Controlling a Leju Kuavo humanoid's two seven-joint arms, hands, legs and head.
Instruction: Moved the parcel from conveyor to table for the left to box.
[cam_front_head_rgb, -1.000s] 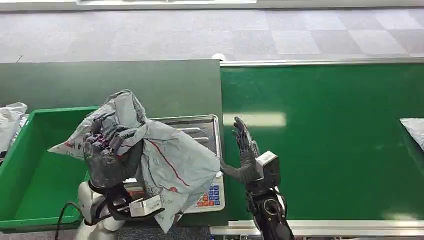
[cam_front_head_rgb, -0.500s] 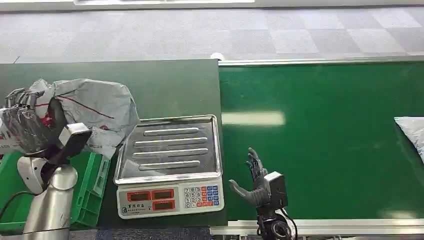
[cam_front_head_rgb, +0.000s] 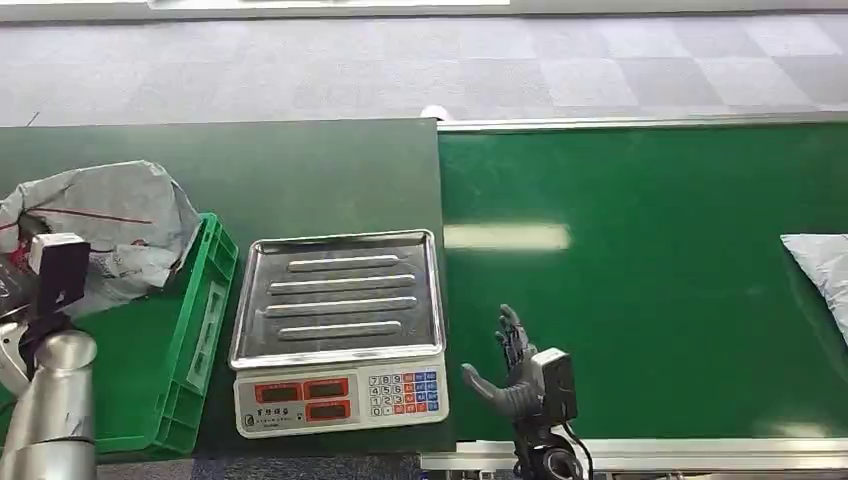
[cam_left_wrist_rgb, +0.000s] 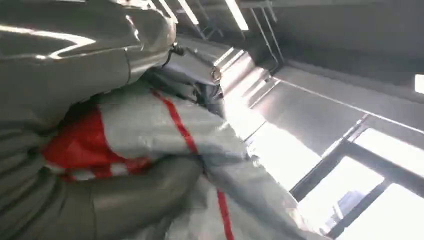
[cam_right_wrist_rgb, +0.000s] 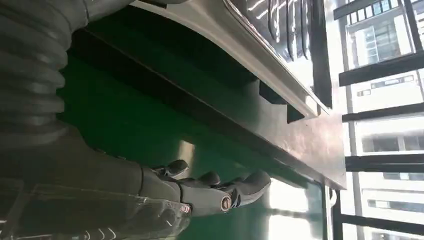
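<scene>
The grey plastic parcel (cam_front_head_rgb: 105, 215) with red markings hangs over the far left end of the green box (cam_front_head_rgb: 150, 350). My left hand (cam_left_wrist_rgb: 125, 205) grips it, the thumb pressed into the crumpled parcel (cam_left_wrist_rgb: 165, 125); in the head view the parcel and the wrist camera hide the hand. My right hand (cam_front_head_rgb: 512, 368) is open, fingers spread and pointing up, low over the front edge of the green conveyor belt (cam_front_head_rgb: 640, 290), just right of the scale. The right wrist view has the same hand (cam_right_wrist_rgb: 200, 192) holding nothing.
A silver weighing scale (cam_front_head_rgb: 340, 300) with a keypad stands on the dark green table (cam_front_head_rgb: 300, 170) between box and belt. A second grey parcel (cam_front_head_rgb: 818, 265) lies on the belt at the far right edge. Grey carpet floor lies beyond.
My left arm has swung the parcel from above the scale leftwards to over the box. My right hand has drawn back and down towards the belt's front edge. The far parcel has crept left.
</scene>
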